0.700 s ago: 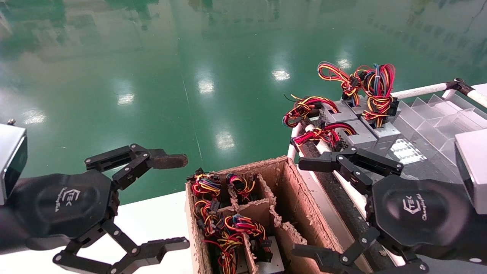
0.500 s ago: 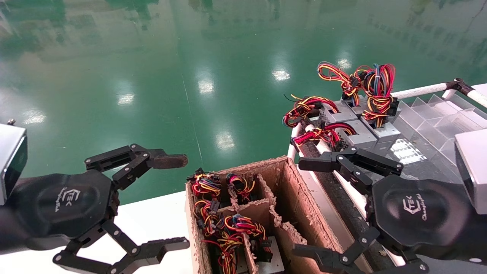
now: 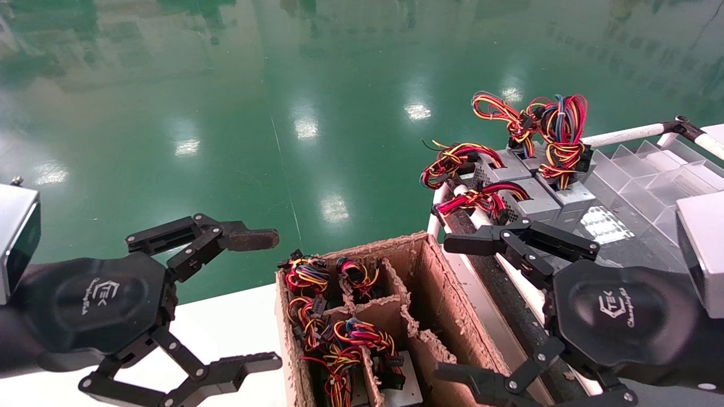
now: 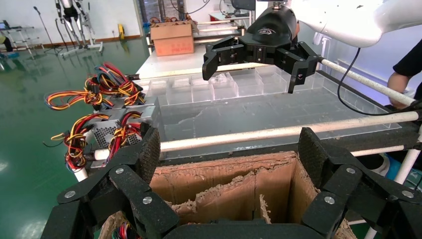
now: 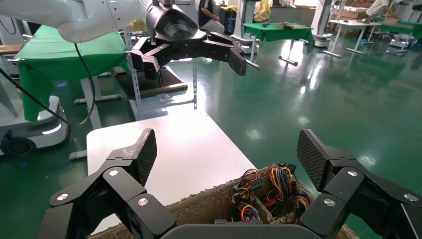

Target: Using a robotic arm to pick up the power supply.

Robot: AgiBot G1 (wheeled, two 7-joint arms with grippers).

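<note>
Glossy green floor (image 3: 317, 113) with ceiling-light glare; green-draped tables (image 5: 278, 31) at far side; white tabletop (image 5: 174, 144), cardboard box (image 4: 171, 39) on far bench.

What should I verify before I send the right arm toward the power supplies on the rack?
1. Right gripper open, nothing held: ok.
2. Power supplies in sight on the rack, beyond the right gripper: ok.
3. Wire bundles stick up above them, could snag the fingers: not ok.
4. White rail lies between gripper and units: not ok.
5. Left gripper open over the white table, away from the path: ok.
6. Which unit sits loosest: cannot tell.
</note>
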